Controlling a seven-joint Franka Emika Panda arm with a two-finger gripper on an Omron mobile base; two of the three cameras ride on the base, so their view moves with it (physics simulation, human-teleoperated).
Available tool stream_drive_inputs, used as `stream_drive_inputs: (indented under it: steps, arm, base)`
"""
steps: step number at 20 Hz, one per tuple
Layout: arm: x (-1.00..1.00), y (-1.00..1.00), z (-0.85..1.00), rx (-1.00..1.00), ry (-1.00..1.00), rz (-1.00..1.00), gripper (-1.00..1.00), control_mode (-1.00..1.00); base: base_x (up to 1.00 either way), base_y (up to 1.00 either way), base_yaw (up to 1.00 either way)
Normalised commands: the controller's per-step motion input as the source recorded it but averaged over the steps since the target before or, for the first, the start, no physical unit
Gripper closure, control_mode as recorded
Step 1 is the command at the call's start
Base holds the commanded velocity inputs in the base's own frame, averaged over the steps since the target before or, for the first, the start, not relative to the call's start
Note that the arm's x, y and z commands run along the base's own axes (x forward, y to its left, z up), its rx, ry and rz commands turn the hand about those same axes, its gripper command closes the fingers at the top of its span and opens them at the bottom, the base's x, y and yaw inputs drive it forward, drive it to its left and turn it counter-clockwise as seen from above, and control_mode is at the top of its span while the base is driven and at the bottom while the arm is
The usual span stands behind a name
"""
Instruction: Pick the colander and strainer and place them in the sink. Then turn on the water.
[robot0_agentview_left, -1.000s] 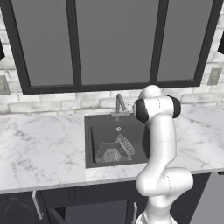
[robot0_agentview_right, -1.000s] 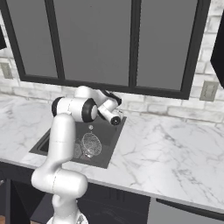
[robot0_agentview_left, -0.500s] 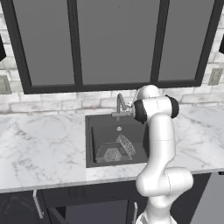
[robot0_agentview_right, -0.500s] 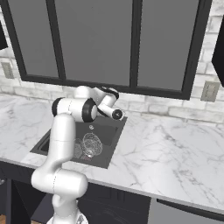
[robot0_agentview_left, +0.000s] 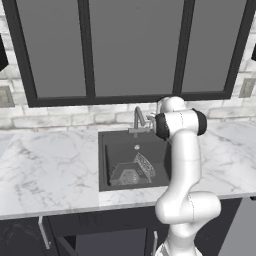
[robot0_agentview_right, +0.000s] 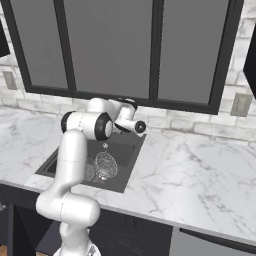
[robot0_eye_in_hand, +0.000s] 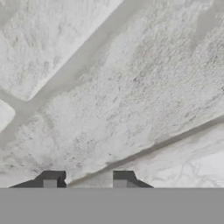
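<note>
Hand view: the gripper (robot0_eye_in_hand: 85, 178) is seen facing pale brick, fingertips slightly apart, nothing between them. Left base view: colander (robot0_agentview_left: 126, 174) and strainer (robot0_agentview_left: 144, 165) are seen in the sink (robot0_agentview_left: 107, 155), strainer at colander's two o'clock.

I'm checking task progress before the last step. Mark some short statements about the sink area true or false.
1. The dark-grey faceted colander lies inside the dark rectangular sink. True.
2. The round mesh strainer sits on the marble counter left of the sink. False: it is in the sink, beside the colander.
3. A blue stream of water runs from the grey gooseneck faucet. False: no water is visible.
4. The tool holds the strainer. False: nothing is between its fingertips.
5. The arm's hand is up near the faucet. True.
</note>
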Motion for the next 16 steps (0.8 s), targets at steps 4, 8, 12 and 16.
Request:
stream_drive_inputs:
  steps: [4, 8, 12, 16]
  arm:
    - [-0.85, -0.42, -1.00, 0.03, 0.13, -0.03, 1.00, -1.00]
    - [-0.94, -0.40, -1.00, 0.01, 0.14, -0.02, 1.00, -1.00]
    - [-0.81, -0.75, -0.62, 0.11, 0.03, -0.01, 1.00, -1.00]
    - [-0.49, -0.75, 0.39, 0.20, -0.16, 0.00, 1.00, -1.00]
  base:
    - [0.00, 0.00, 0.00]
    - [0.00, 0.00, 0.00]
    - [0.00, 0.00, 0.00]
    - [0.00, 0.00, 0.00]
